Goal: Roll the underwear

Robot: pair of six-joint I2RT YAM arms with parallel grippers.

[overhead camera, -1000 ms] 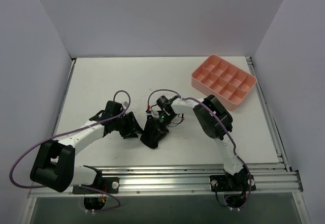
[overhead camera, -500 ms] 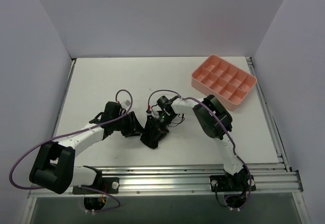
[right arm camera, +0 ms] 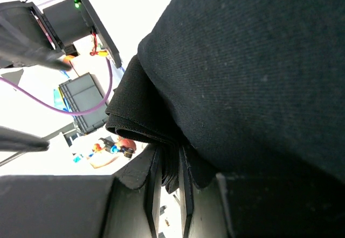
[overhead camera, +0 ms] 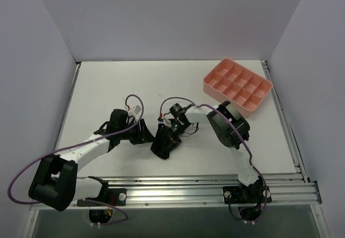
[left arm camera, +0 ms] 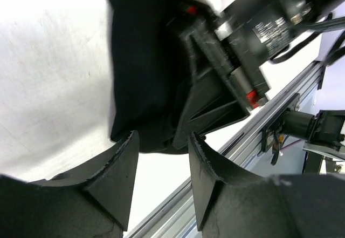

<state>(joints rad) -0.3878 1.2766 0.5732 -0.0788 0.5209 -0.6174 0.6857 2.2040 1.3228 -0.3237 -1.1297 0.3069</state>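
Black fabric, bunched: the underwear (overhead camera: 163, 145) lies in a loose, partly rolled bundle on the white table (overhead camera: 108, 87). One folded edge is pinched between the fingers of the right gripper (right arm camera: 168, 181), which are clamped together on several layers of cloth. Facing the bundle from the other side, the left gripper (left arm camera: 161, 146) has its jaws apart and holds nothing, with the garment's nearest corner just beyond its fingertips. To roll well from here, the right gripper would best serve as an anchor. The left gripper could then take the free edge in full, catching every layer rather than only the top one, and turn it over toward its partner without dragging the bundle. A pink compartment tray (overhead camera: 237, 85) sits well beyond the right gripper, untouched.
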